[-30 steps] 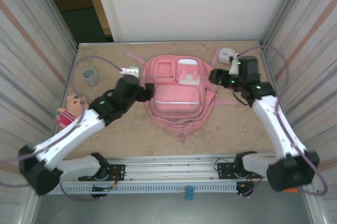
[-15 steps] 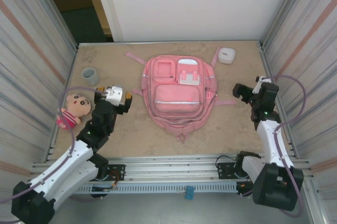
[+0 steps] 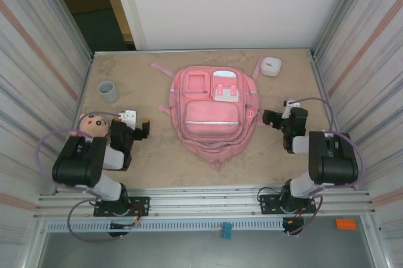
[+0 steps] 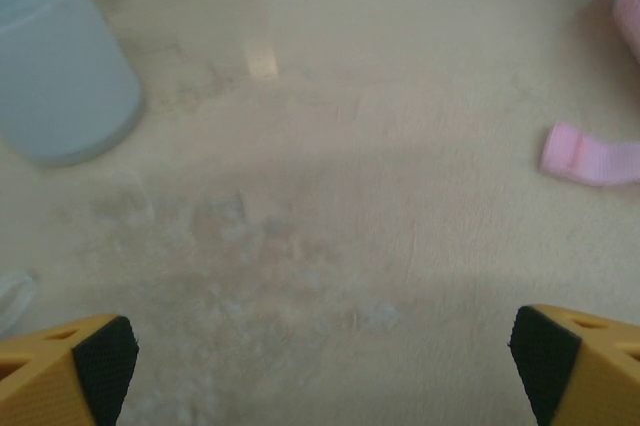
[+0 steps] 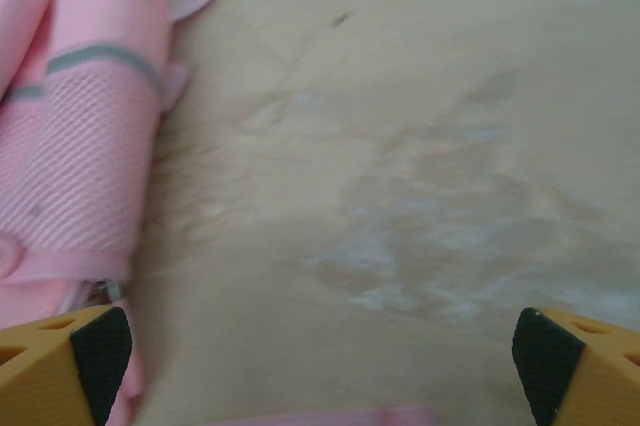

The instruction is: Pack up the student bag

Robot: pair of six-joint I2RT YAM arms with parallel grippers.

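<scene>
Mid-frame, student bag [image 3: 211, 114] lay flat, pockets up, prob for loading | left gripper [image 3: 140, 127], right gripper [image 3: 271, 117] flanked it, fingers apart, empty

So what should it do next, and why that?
Probably send the left fingers over to the doll. They and the right fingers stand open and empty, the doll lies right beside the left arm, and the student bag lies flat in the middle. I can't tell whether a pocket is open, so unzipping may have to come first.
</scene>
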